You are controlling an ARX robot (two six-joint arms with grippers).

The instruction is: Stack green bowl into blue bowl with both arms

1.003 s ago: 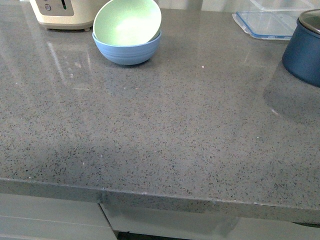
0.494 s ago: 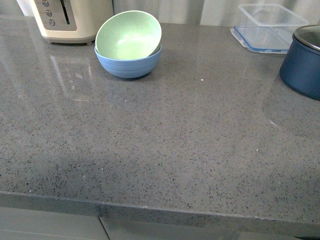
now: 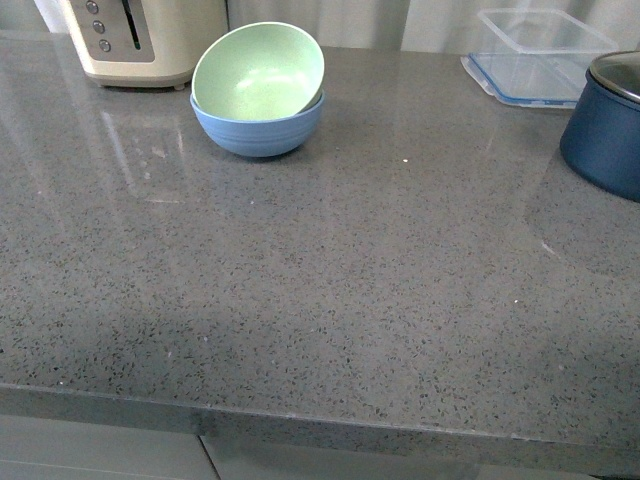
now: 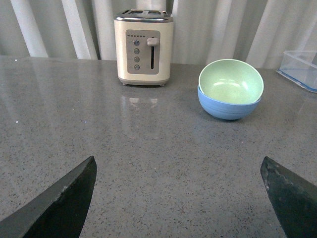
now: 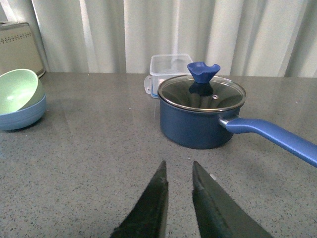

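The green bowl sits tilted inside the blue bowl at the back left of the grey counter. Both also show in the left wrist view, green bowl in blue bowl, and in the right wrist view, green bowl in blue bowl. My left gripper is open and empty, well short of the bowls. My right gripper is slightly open and empty above bare counter, far from the bowls. Neither arm shows in the front view.
A cream toaster stands just left of the bowls, also seen in the left wrist view. A dark navy pot with glass lid and long handle stands at the right. A clear lidded container lies behind it. The counter's front edge is near.
The front view is almost unchanged from a second ago. The bowls keep the same stacked pose.
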